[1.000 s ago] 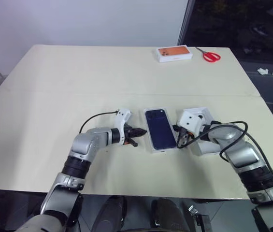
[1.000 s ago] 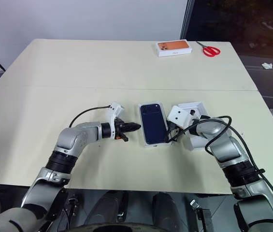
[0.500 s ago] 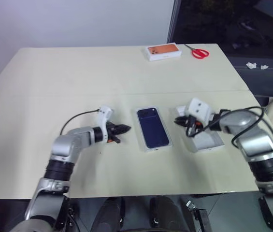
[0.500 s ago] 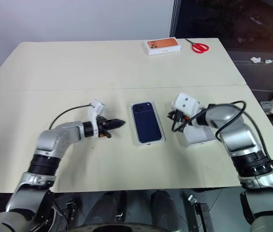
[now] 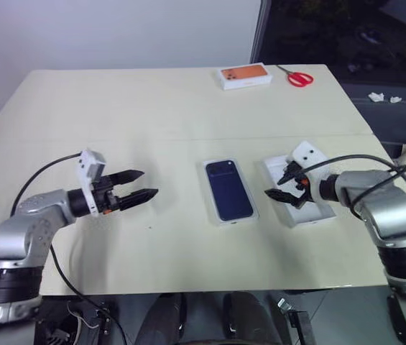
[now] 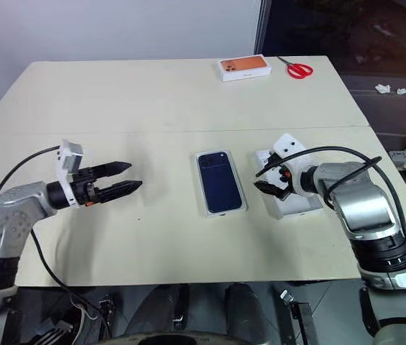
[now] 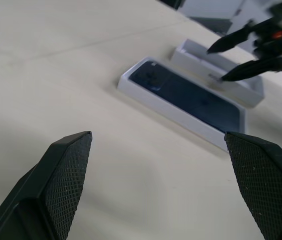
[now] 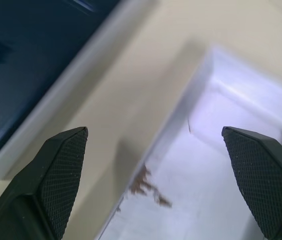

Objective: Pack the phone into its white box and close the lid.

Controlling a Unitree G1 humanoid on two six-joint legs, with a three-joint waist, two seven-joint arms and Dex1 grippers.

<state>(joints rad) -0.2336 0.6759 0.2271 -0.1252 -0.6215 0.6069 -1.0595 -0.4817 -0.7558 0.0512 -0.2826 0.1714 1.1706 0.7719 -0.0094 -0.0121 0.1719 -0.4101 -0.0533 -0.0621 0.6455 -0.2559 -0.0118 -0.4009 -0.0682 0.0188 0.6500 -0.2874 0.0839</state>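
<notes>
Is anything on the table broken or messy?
Nothing looks spilled. One odd spot: the open white box under the right gripper has a scuffed brown patch on its inside floor, like torn paper.

Even, soft indoor light over a pale table [image 5: 188, 100]

The head views are bright and mostly sharp, with faint shadows only; the window area at 1 o'clock stays dark. In the left wrist view the near fingertips [image 7: 66, 165] are sharp-edged. The right wrist view is blurred behind the fingertips, a bluish glare washing the white tray [image 8: 240, 120] toward 3 o'clock
</notes>
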